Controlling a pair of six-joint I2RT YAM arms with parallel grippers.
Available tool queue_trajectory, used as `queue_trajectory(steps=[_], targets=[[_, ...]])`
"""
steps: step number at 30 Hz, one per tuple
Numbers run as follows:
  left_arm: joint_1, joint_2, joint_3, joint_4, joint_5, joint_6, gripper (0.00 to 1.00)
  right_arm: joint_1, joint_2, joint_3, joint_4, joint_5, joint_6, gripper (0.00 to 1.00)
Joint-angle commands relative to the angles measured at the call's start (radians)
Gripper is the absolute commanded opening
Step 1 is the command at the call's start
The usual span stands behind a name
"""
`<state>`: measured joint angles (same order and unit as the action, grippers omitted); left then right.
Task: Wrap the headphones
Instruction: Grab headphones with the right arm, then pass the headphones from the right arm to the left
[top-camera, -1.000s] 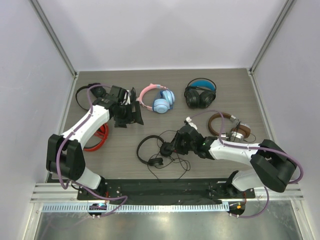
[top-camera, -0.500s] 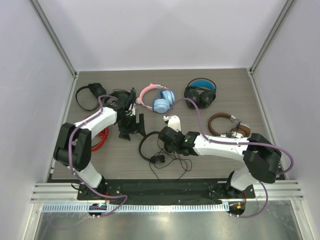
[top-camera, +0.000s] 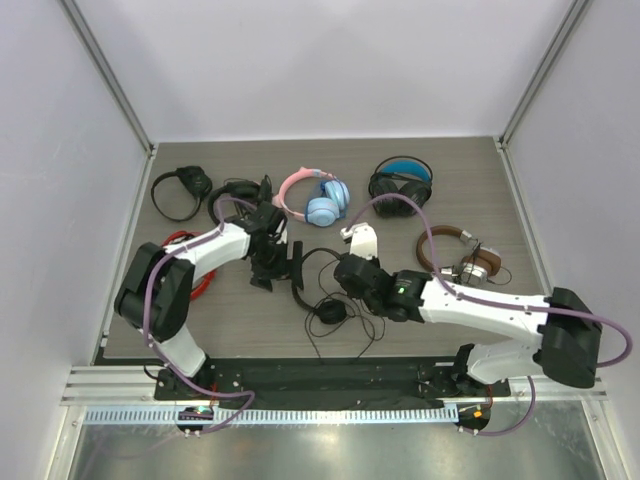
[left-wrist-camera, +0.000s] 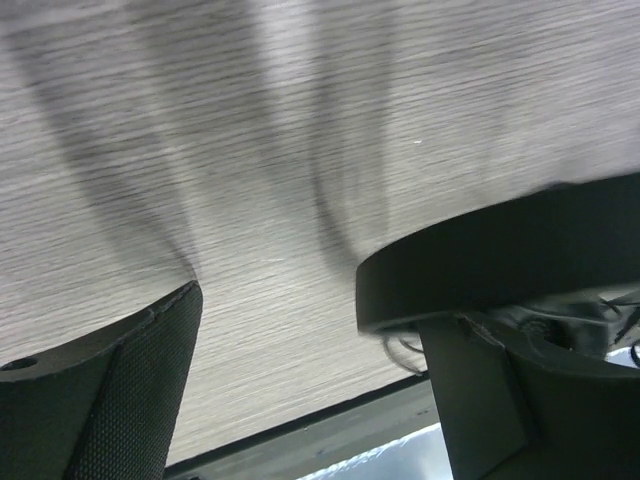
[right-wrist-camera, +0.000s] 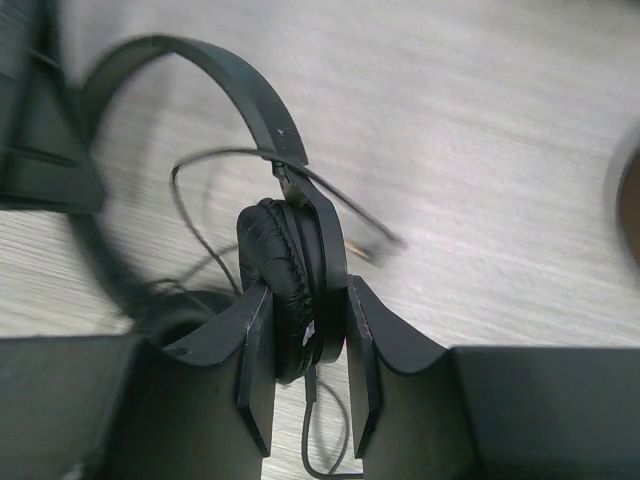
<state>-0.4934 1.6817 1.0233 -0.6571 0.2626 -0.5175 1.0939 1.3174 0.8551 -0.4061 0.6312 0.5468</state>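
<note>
Headphones (top-camera: 328, 313) lie centre-front on the table (top-camera: 450, 190). One earcup (right-wrist-camera: 285, 290) is clenched in the right claw (right-wrist-camera: 303, 310). The left claw (left-wrist-camera: 290, 330) is released and empty, just at 9 o'clock of the band (right-wrist-camera: 250, 90). The cable (top-camera: 362, 335) sprawls loose toward 6 o'clock, so wrapping is judged not begun. The band crown points to 9 o'clock; the cup-to-cup axis runs roughly 12 to 6.

**Left wrist view.** The left gripper (left-wrist-camera: 305, 310) is hanging low over the wood-grain table (left-wrist-camera: 300, 120), its jaws standing wide apart with only bare tabletop showing between them. One finger (left-wrist-camera: 110, 400), faced with a woven-textured pad, is filling the lower left corner. A broad dark curved form (left-wrist-camera: 500, 260), too blurred to identify, is lying across the opposite finger at right. Soft dark streaks (left-wrist-camera: 340, 190) are crossing the blurred tabletop. A dark edge strip (left-wrist-camera: 300, 430) is running along the bottom.
</note>
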Motion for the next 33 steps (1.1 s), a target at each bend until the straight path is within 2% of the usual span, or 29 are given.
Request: queue_trajectory(steps=[1, 10, 17, 25, 33], targets=[[-0.002, -0.066, -0.003, 0.068, 0.041, -0.013, 0.87, 0.006, -0.078, 0.033, 0.09, 0.042, -0.013, 0.01], [-0.002, -0.315, 0.075, 0.054, -0.072, -0.021, 0.91, 0.006, -0.092, 0.234, 0.038, 0.058, -0.13, 0.01], [-0.002, -0.422, 0.155, 0.042, -0.16, 0.025, 0.91, 0.006, -0.112, 0.351, 0.027, 0.062, -0.222, 0.01], [0.006, -0.393, 0.196, 0.057, -0.141, 0.04, 0.86, 0.007, -0.173, 0.404, 0.026, 0.009, -0.292, 0.01], [0.007, -0.359, 0.215, 0.129, -0.117, 0.06, 0.84, 0.006, -0.228, 0.401, 0.029, -0.083, -0.271, 0.01]])
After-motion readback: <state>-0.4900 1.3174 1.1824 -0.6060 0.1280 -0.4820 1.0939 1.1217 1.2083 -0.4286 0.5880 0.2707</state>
